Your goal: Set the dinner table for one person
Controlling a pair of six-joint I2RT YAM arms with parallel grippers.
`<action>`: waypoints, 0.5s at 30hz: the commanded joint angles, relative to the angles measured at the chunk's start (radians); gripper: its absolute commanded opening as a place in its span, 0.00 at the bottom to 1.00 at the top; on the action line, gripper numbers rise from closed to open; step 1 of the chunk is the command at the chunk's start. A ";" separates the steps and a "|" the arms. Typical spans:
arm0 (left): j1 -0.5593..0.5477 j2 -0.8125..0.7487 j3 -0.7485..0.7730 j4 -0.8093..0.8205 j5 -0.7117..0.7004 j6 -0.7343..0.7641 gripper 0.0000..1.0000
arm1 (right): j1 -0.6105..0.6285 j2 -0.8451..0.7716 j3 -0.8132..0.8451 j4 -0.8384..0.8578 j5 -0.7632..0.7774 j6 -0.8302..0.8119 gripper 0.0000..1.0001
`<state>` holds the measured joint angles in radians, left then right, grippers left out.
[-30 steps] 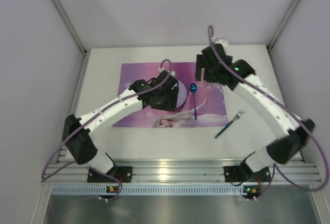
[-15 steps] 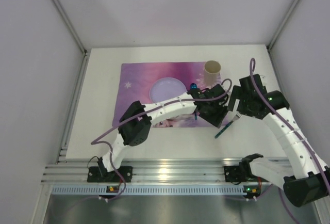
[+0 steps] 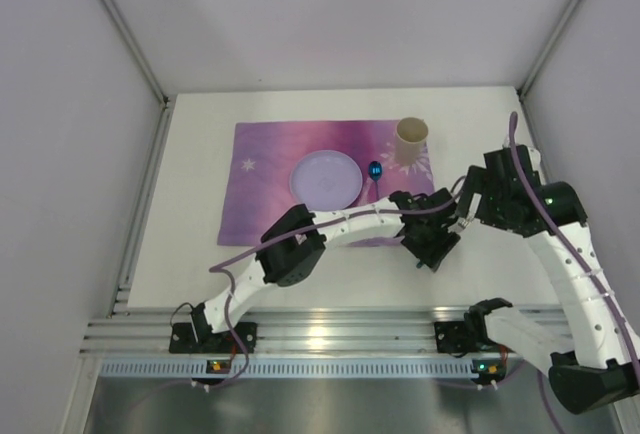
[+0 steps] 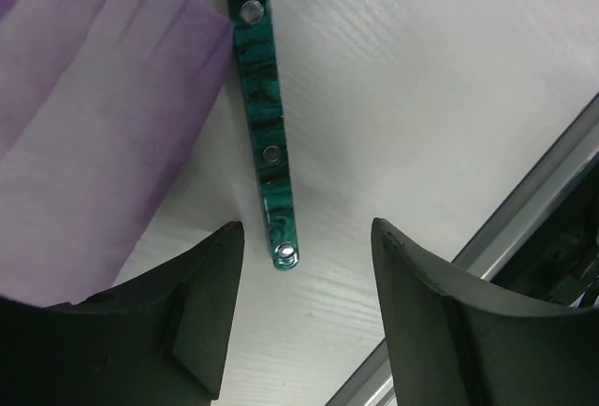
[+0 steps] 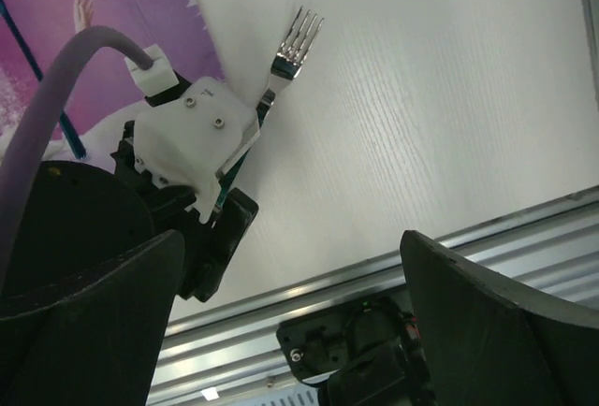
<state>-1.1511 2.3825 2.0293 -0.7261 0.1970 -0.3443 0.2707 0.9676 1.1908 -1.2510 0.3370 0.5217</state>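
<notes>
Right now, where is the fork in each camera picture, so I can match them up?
Top external: the fork sits right of centre, mostly hidden under the left claw, the end of its handle peeking out.
Left wrist: its green handle runs down from top centre.
Right wrist: tines upper centre, handle behind the left arm.
Shared landmark: the purple placemat edge beside the fork.

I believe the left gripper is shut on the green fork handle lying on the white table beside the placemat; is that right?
Not quite: the left gripper is open, its fingers either side of the green fork handle without touching it, as the left wrist view shows. The rest holds.
</notes>
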 commanded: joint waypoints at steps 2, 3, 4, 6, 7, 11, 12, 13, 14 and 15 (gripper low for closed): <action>-0.059 0.059 0.058 0.047 -0.091 0.059 0.62 | -0.024 -0.041 0.127 -0.033 0.051 -0.035 1.00; -0.064 0.081 0.069 0.036 -0.115 0.062 0.61 | -0.025 -0.053 0.171 -0.036 0.060 -0.038 1.00; -0.064 0.090 0.075 0.034 -0.157 0.062 0.61 | -0.028 -0.058 0.194 -0.037 0.069 -0.048 1.00; -0.064 0.110 0.075 0.028 -0.188 0.056 0.60 | -0.027 -0.072 0.266 -0.042 0.095 -0.051 1.00; -0.064 0.118 0.075 0.028 -0.227 0.063 0.58 | -0.027 -0.073 0.288 -0.044 0.100 -0.060 1.00; -0.073 0.158 0.072 0.008 -0.299 0.085 0.46 | -0.028 -0.066 0.360 -0.059 0.129 -0.074 1.00; -0.076 0.161 0.069 -0.001 -0.312 0.091 0.44 | -0.028 -0.061 0.374 -0.064 0.135 -0.077 1.00; -0.082 0.165 0.065 -0.007 -0.327 0.096 0.42 | -0.028 -0.060 0.374 -0.070 0.138 -0.078 1.00; -0.087 0.172 0.063 -0.013 -0.346 0.097 0.38 | -0.030 -0.056 0.374 -0.070 0.140 -0.080 1.00; -0.091 0.182 0.060 -0.022 -0.381 0.102 0.35 | -0.028 -0.055 0.371 -0.070 0.142 -0.081 1.00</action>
<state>-1.2278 2.4596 2.1212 -0.6804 -0.0784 -0.2760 0.2523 0.8902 1.5501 -1.2945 0.4477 0.4664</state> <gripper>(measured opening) 0.367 0.996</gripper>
